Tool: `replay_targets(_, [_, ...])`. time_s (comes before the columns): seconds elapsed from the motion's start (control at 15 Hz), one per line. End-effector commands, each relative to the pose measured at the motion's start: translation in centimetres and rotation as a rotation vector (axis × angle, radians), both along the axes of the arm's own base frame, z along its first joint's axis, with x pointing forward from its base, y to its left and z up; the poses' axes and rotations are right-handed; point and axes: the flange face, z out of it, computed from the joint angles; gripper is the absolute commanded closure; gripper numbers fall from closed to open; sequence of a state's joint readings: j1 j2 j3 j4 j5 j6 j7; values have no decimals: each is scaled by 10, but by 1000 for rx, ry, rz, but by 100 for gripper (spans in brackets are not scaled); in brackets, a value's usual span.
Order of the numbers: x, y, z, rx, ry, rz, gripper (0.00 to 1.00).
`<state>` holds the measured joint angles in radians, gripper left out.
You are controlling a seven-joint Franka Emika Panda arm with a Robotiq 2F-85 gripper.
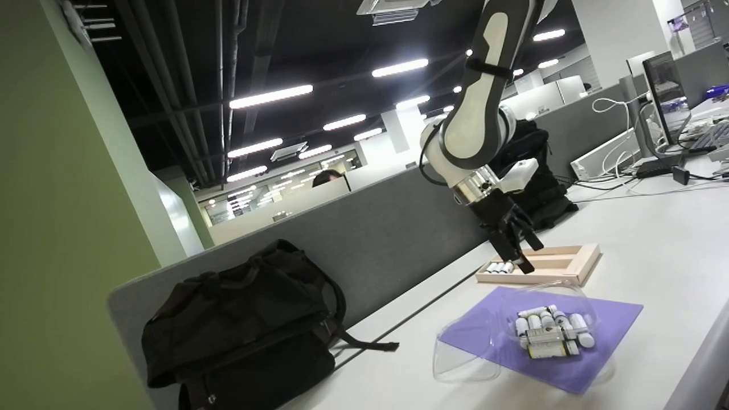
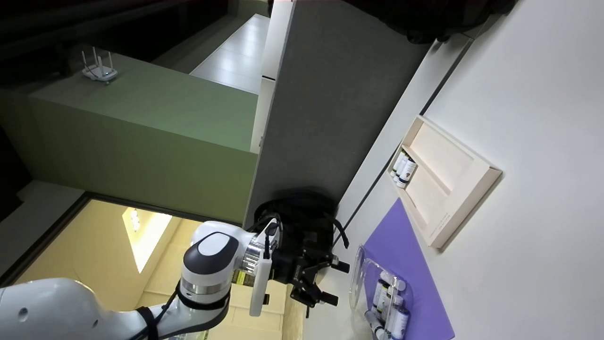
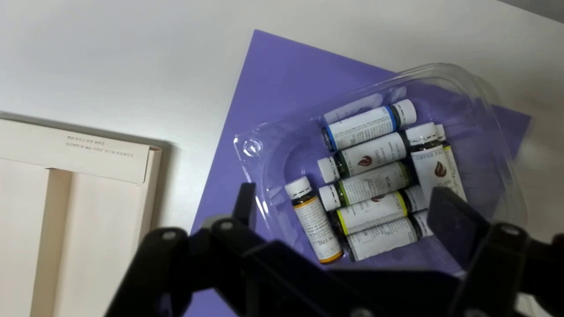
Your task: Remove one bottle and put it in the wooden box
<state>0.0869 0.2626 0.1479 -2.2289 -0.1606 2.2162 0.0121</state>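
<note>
My gripper is open and empty above a clear plastic tray of bottles, its fingers apart in both exterior views. Several small white-labelled, white-capped bottles lie on their sides in the tray, some overlapping. A bottle with orange bands lies at the tray's left in the wrist view. The right finger hides part of the cluster at the tray's lower right. The pale wooden box is at the left, partly cut off. In both exterior views the box holds several bottles in one end compartment.
The tray rests on a purple mat on the white table, near the box. A clear plastic lid lies beside the tray. A black backpack and a grey partition stand along the table's edge.
</note>
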Motion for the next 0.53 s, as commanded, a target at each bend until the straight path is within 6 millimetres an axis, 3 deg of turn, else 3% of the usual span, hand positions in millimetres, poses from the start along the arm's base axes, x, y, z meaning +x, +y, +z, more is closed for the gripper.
replay_targets(0.0, [1, 0, 2, -1, 1, -1, 0])
replay_targets(0.47, [-1, 12, -31, 2, -28, 73, 0])
